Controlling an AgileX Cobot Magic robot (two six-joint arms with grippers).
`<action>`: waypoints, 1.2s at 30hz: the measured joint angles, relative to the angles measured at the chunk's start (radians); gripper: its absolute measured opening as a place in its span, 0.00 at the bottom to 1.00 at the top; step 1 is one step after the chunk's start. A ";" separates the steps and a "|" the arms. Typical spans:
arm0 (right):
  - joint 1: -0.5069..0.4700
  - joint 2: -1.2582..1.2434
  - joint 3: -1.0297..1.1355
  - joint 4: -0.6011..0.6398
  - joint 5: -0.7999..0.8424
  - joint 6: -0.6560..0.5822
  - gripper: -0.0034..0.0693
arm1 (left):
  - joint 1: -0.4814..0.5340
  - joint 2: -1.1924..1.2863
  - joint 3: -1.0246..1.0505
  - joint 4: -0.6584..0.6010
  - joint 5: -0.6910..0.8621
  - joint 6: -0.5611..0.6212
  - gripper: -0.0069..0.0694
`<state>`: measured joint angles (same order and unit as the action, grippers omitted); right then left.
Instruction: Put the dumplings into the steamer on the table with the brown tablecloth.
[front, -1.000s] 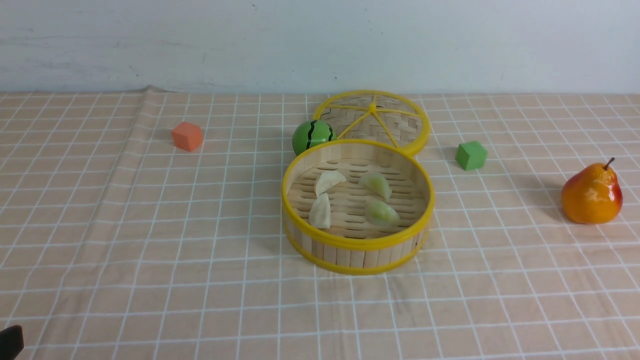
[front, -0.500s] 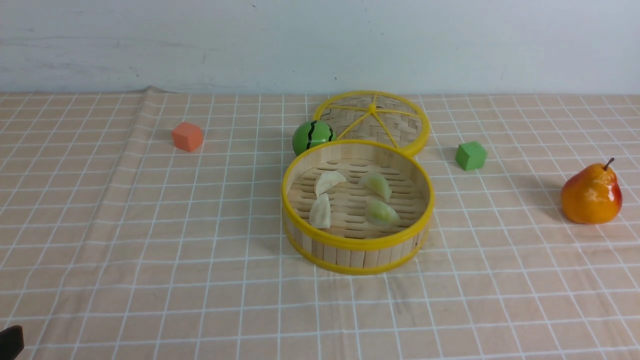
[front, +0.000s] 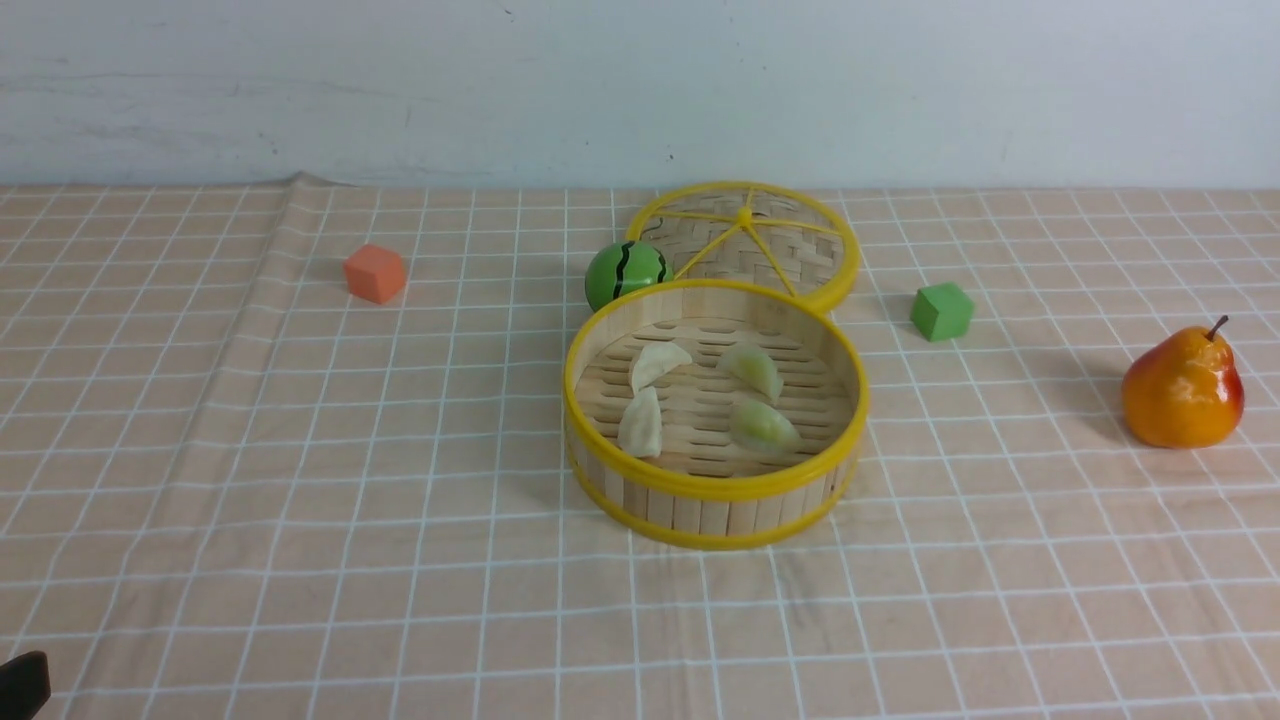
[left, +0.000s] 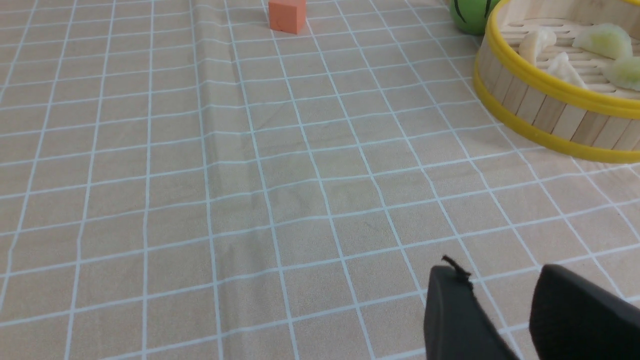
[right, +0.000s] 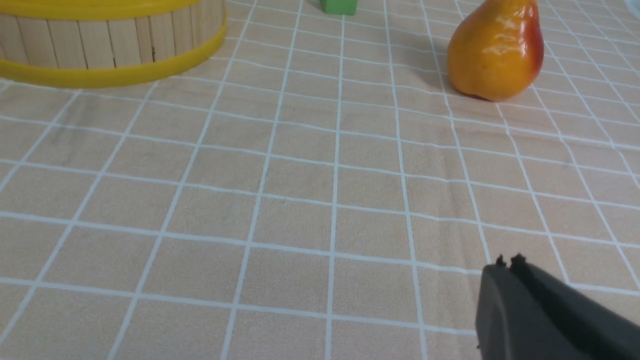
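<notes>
The steamer stands mid-table on the brown tablecloth. Several dumplings lie on its slatted floor: two whitish ones on the left and two pale green ones on the right. In the left wrist view my left gripper hovers open over bare cloth with nothing between its fingers, well short of the steamer. Only a black tip of the left gripper shows in the front view. My right gripper is shut and empty, low over the cloth, apart from the steamer.
The woven lid lies flat behind the steamer, with a green striped ball beside it. An orange cube sits far left, a green cube right of the lid, and a pear at the right edge.
</notes>
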<state>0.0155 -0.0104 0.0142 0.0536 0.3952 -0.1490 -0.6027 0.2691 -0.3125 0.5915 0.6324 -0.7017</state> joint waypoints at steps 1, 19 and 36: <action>0.000 0.000 0.000 0.000 0.000 0.000 0.04 | 0.000 -0.006 0.020 0.005 -0.010 0.000 0.40; 0.000 0.000 0.000 0.007 0.004 -0.003 0.06 | 0.476 -0.280 0.335 -0.632 -0.392 0.161 0.38; 0.000 0.000 0.000 0.007 0.004 -0.007 0.09 | 0.500 -0.280 0.344 -0.746 -0.234 0.642 0.07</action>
<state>0.0155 -0.0104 0.0139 0.0609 0.3988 -0.1560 -0.1030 -0.0104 0.0312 -0.1541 0.3980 -0.0594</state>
